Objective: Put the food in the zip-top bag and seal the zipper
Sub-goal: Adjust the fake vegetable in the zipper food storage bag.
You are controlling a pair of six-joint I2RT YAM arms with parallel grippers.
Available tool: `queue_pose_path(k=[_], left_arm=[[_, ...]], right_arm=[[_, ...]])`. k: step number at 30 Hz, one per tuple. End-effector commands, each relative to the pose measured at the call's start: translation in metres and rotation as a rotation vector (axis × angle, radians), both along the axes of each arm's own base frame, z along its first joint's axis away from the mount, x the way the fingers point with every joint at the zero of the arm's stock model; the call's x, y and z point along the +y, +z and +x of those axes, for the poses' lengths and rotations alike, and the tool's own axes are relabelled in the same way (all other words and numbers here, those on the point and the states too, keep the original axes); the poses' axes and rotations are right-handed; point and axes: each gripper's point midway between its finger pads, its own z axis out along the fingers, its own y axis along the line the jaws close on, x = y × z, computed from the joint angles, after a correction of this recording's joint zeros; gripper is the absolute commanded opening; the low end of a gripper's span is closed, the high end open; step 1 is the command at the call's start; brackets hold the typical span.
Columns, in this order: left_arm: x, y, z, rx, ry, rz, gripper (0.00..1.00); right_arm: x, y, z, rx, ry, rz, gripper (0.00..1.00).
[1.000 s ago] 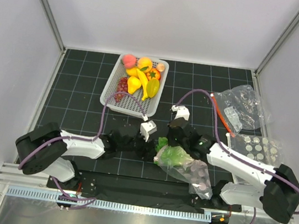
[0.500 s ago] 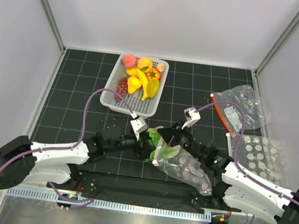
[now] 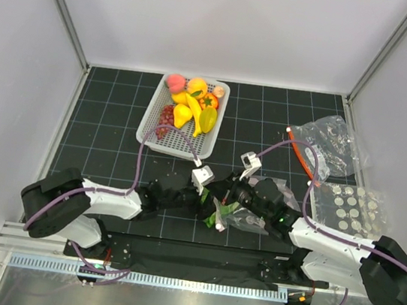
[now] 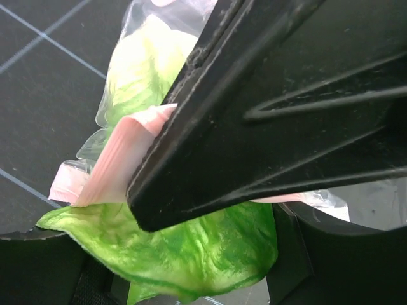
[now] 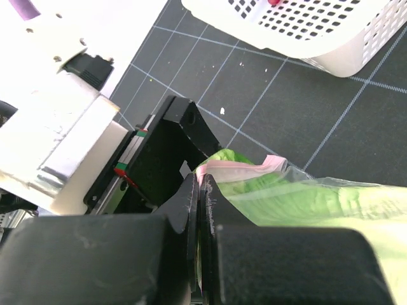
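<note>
A green cabbage (image 4: 191,254) sits between the fingers of my left gripper (image 4: 184,279), which is part open at the mouth of the zip-top bag (image 3: 255,219). My right gripper (image 5: 202,190) is shut on the bag's pink zipper (image 5: 235,170). Its black finger (image 4: 286,108) crosses the left wrist view just above the cabbage. In the top view both grippers meet at mid-table, left (image 3: 211,197) and right (image 3: 225,205), with the cabbage (image 3: 219,214) partly in the crumpled bag. More food lies in the white basket (image 3: 149,133): banana (image 3: 192,109), peach (image 3: 175,82), grapes (image 3: 165,119).
A second dotted bag (image 3: 347,207) lies flat at the right edge. Behind it is a clear bag with an orange-red strip (image 3: 325,147). White walls close the mat on three sides. The basket (image 5: 305,32) stands just beyond the grippers.
The bag, hanging long toward the front right half a second ago, is now bunched low under the right wrist. The left gripper is against the bag's mouth with the cabbage.
</note>
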Motion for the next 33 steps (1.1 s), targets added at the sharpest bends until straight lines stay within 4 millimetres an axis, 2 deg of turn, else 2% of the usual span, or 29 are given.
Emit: queue_pose_path(k=[1,4,5,7,8,9,11,15,18,20,22,25,26,30,33], left_arm=[[-0.011,0.049,0.021,-0.131,0.052,-0.104,0.70],[-0.002,0.058,0.017,-0.164,0.054,-0.116,0.71],[0.002,0.069,0.015,-0.183,0.062,-0.138,0.71],[0.008,0.073,0.011,-0.187,0.051,-0.127,0.73],[0.012,0.084,0.007,-0.200,0.048,-0.151,0.74],[0.016,0.081,0.003,-0.184,0.040,-0.133,0.80],[0.022,0.084,-0.001,-0.158,0.053,-0.135,0.87],[0.046,0.087,0.008,-0.113,0.192,-0.092,0.91],[0.053,0.082,0.013,-0.079,0.253,-0.070,0.91],[0.063,0.085,0.023,-0.072,0.343,-0.055,0.91],[0.081,0.080,0.034,-0.062,0.461,-0.019,0.93],[0.089,0.076,0.036,-0.053,0.509,-0.024,0.97],[0.093,0.077,0.039,-0.053,0.536,-0.030,1.00],[0.103,0.073,0.046,-0.071,0.595,-0.020,1.00],[0.105,0.075,0.054,-0.117,0.604,-0.004,1.00]], right_arm=[[0.013,0.063,0.001,-0.082,0.022,0.164,0.01],[0.005,0.050,0.009,-0.047,-0.044,0.119,0.01],[0.005,0.046,0.010,-0.040,-0.047,0.103,0.01],[0.000,0.039,0.017,-0.040,-0.089,0.073,0.01],[-0.002,0.037,0.019,-0.042,-0.104,0.059,0.02],[-0.003,0.036,0.021,-0.043,-0.114,0.047,0.08],[-0.008,0.028,0.025,-0.045,-0.144,0.006,0.10],[-0.010,0.020,0.030,-0.046,-0.165,-0.041,0.10],[-0.008,0.018,0.030,-0.046,-0.154,-0.047,0.10],[-0.008,0.017,0.030,-0.050,-0.151,-0.051,0.10],[-0.008,0.016,0.030,-0.063,-0.150,-0.062,0.10],[-0.009,0.015,0.029,-0.086,-0.131,-0.079,0.11],[-0.009,0.015,0.028,-0.091,-0.128,-0.083,0.15],[-0.009,0.013,0.026,-0.118,-0.103,-0.116,0.22],[-0.010,0.010,0.024,-0.139,-0.083,-0.131,0.23]])
